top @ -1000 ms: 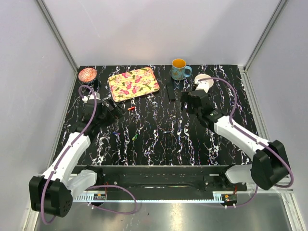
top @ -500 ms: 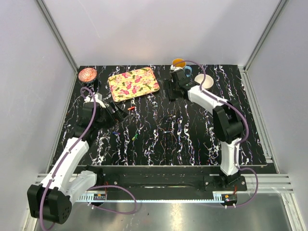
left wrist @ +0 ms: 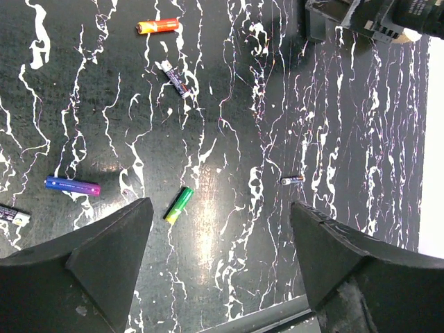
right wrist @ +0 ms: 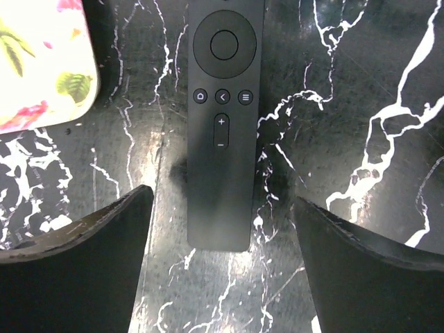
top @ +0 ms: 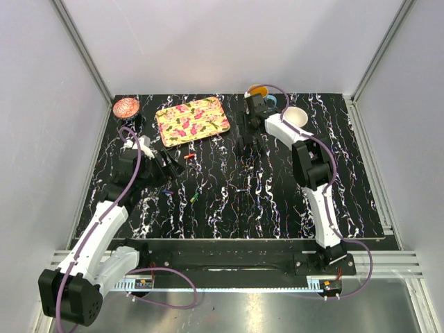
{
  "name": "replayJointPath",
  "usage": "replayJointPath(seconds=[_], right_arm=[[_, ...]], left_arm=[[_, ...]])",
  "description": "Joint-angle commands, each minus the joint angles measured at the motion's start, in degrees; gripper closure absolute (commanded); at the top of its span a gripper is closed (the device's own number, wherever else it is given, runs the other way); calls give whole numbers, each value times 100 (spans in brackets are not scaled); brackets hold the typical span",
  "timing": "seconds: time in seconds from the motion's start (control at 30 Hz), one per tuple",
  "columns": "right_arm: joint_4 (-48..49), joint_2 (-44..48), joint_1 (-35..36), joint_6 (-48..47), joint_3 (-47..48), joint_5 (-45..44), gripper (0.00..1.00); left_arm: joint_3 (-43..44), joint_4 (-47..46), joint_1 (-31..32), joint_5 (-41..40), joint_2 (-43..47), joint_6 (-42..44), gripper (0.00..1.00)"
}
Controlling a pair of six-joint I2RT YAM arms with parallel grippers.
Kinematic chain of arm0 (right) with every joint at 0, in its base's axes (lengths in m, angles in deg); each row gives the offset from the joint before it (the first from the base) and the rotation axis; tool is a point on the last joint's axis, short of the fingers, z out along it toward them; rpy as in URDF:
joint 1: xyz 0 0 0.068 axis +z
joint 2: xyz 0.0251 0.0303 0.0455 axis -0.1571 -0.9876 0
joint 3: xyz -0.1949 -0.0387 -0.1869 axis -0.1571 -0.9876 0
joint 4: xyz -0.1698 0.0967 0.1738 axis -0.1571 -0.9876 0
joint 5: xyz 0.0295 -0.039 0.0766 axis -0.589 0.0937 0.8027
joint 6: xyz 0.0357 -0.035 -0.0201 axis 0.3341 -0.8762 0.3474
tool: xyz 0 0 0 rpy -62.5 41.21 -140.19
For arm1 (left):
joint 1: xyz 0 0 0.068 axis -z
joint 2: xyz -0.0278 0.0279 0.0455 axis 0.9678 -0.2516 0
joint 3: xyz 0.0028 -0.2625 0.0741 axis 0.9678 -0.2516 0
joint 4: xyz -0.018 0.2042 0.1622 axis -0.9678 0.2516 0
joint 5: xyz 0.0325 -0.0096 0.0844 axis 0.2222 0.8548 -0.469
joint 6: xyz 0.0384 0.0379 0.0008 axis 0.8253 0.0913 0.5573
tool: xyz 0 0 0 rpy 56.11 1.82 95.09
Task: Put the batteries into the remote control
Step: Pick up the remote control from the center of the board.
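The remote control (right wrist: 223,125) is a slim black bar lying buttons-up on the marbled table, and also shows in the top view (top: 246,137). My right gripper (right wrist: 223,202) (top: 252,114) hangs open just over it, one jaw on each side of its near end, not touching. Several batteries lie loose: red (left wrist: 157,26) (top: 189,156), dark purple (left wrist: 175,76), blue (left wrist: 72,185) (top: 166,191), green-yellow (left wrist: 179,204) (top: 194,198) and a small one (left wrist: 292,180). My left gripper (left wrist: 222,205) (top: 171,164) is open and empty above the table, near the green-yellow battery.
A floral tray (top: 193,119) (right wrist: 41,62) lies just left of the remote. A mug (top: 259,90) stands behind the right wrist, a white bowl (top: 295,116) to its right, a pink dish (top: 126,107) at the back left corner.
The right arm swung from the right-middle of the table to the back and now hangs over the remote. The left gripper shifted slightly. Both pairs of jaws narrowed a little.
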Motion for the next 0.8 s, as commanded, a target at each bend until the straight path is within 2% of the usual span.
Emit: replayJointPath(seconds=[0.0, 0.2, 0.23, 0.37, 0.43, 0.47, 0.57, 0.63, 0.67, 0.7, 0.77], right_arm=[[-349, -342, 3, -131, 516, 31, 12], [-341, -544, 12, -219, 587, -145, 23], [-341, -562, -6, -237, 587, -154, 31], [-341, -536, 12, -193, 474, -190, 53], [-306, -466, 11, -141, 351, -225, 57], [-254, -335, 3, -114, 115, -268, 64], [132, 208, 38, 88, -630, -391, 77], [493, 613, 99, 237, -1063, -514, 82], [607, 1059, 178, 272, -1474, -724, 84], [756, 1273, 361, 308, -1661, -848, 92], [775, 1851, 599, 422, -2099, -1059, 100]], left_arm=[[-9, -218, 10, 167, 34, 129, 16], [-9, -262, 10, 229, -89, 94, 18], [17, -253, 10, 246, -116, 94, 18], [44, -218, 10, 281, -151, 102, 20], [44, -218, 10, 281, -133, 102, 20], [44, -218, 10, 281, -116, 102, 20], [61, -218, 10, 264, -116, 102, 20], [70, -235, 19, 255, -116, 94, 20], [61, -253, 10, 238, -125, 68, 20], [61, -261, 10, 203, -133, 50, 20], [70, -253, 10, 159, -177, -64, 20]])
